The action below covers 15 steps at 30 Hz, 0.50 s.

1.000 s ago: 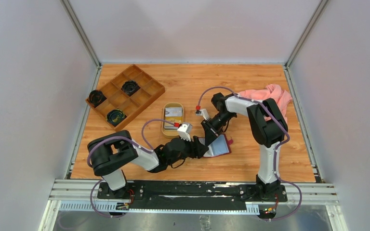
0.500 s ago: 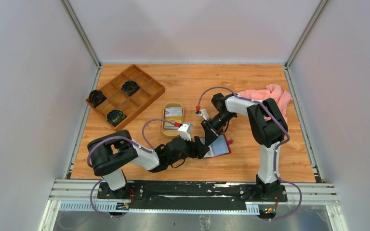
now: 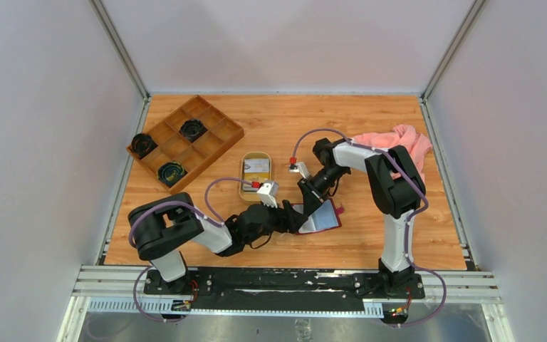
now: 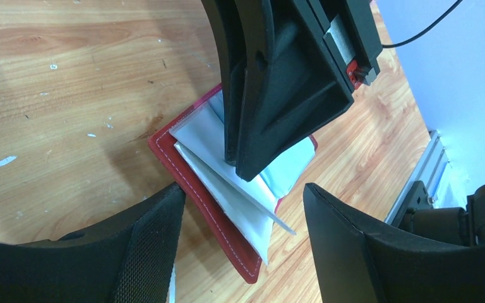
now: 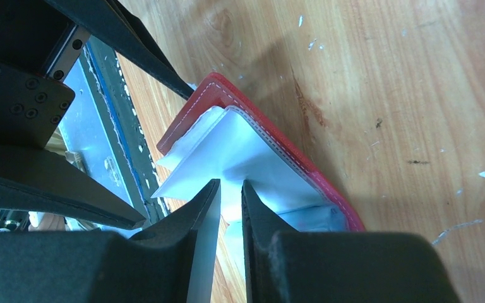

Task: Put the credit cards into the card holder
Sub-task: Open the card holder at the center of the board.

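The card holder (image 3: pixel 323 216) lies open on the bench (image 3: pixel 285 121), a little right of the middle and nearer the near edge than the far one. Its red cover is flat on the wood and its pale inner leaves stand up. The right gripper (image 5: pixel 228 190) comes down on it from the far side. Its fingers are almost together, and a pale inner leaf sits in the slit between them. The left gripper (image 4: pixel 243 197) reaches in low from the holder's left. Its fingers are apart and hold nothing; the holder's near red corner sits in the gap, and one fingertip is just beside the stitched edge. Whether it touches cannot be told.

One of the credit cards (image 3: pixel 256 167) lies in the oval tray (image 3: pixel 242 178), which stands just beyond the left wrist and left of the right one, toward the bench's middle.

A compartmented wooden box (image 3: pixel 217 146) fills the far left corner, and a pink cloth (image 3: pixel 407 141) lies bunched against the right edge near the far corner. Bare wood runs from the holder's right side to the right edge. More bare wood lies along the far edge between the box and the cloth. Only a narrow strip separates the holder from the near edge.
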### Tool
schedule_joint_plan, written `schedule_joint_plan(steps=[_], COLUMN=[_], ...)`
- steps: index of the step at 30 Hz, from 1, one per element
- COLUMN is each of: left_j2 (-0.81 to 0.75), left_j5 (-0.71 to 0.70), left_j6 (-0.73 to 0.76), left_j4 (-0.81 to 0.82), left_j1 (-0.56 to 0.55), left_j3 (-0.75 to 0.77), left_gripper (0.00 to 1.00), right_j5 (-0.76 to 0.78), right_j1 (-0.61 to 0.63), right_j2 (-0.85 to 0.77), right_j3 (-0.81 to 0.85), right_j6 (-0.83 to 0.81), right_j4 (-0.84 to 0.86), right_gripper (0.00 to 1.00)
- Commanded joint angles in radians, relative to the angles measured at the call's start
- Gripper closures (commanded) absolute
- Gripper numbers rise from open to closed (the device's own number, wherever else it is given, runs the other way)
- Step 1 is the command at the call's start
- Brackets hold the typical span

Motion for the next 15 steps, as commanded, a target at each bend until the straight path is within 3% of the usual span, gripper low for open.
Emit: schedule_joint_plan(steps=[1,15], left_j2=[-0.001,0.015], left_j5=[-0.010,-0.009], left_j6=[-0.015,0.049], left_j4=[0.043,-0.096], left_j1=[0.011,0.012], left_j3=[-0.010,0.053], left_gripper=[0.30,0.80], right_j5=[-0.034,-0.057], right_j1=[0.013,0.000], right_j2=[-0.024,-0.051], right_j3=[0.012,0.017], right_j6=[-0.032,-0.073], right_j4=[-0.038,-0.067], right_gripper=[0.77,0.77])
